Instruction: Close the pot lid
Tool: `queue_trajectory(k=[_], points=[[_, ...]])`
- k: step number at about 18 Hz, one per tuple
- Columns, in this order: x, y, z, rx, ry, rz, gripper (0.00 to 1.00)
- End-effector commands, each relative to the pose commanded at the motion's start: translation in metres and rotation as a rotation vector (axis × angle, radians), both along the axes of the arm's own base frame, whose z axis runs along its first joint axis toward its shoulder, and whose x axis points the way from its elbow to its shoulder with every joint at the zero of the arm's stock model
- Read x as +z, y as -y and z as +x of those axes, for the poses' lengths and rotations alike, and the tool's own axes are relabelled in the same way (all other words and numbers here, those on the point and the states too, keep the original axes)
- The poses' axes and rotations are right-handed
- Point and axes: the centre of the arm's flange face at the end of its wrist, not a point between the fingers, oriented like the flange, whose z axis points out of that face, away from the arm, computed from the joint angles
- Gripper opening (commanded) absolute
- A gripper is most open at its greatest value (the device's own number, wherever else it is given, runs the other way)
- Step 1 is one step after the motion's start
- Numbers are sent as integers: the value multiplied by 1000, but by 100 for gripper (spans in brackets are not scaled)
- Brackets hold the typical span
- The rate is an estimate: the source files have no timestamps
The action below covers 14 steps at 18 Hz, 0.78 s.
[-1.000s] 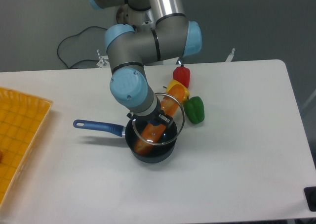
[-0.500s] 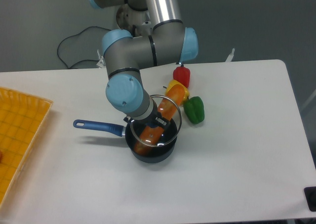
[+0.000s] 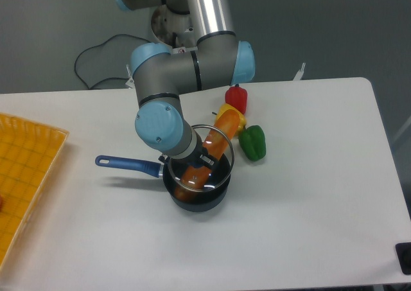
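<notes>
The dark pot (image 3: 196, 198) stands mid-table with its long blue handle (image 3: 127, 164) pointing left. An orange vegetable (image 3: 204, 166) lies in it and sticks out over the far rim. The clear glass lid (image 3: 221, 143) with a metal rim hangs tilted just above the pot, slightly to the right. My gripper (image 3: 204, 159) is shut on the lid's knob, which the fingers hide.
A red pepper (image 3: 236, 98), a yellow pepper (image 3: 230, 118) and a green pepper (image 3: 253, 142) lie just behind and right of the pot. A yellow tray (image 3: 26, 175) sits at the left edge. A black cable (image 3: 90, 66) runs behind the table.
The gripper and lid have moved a little left and down, so the lid sits more squarely over the pot. The pot has not moved.
</notes>
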Motion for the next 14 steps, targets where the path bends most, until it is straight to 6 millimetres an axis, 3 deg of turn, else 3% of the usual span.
queue_trajectory(k=[14], points=[[-10,-10,-5,22,-5,-2,52]])
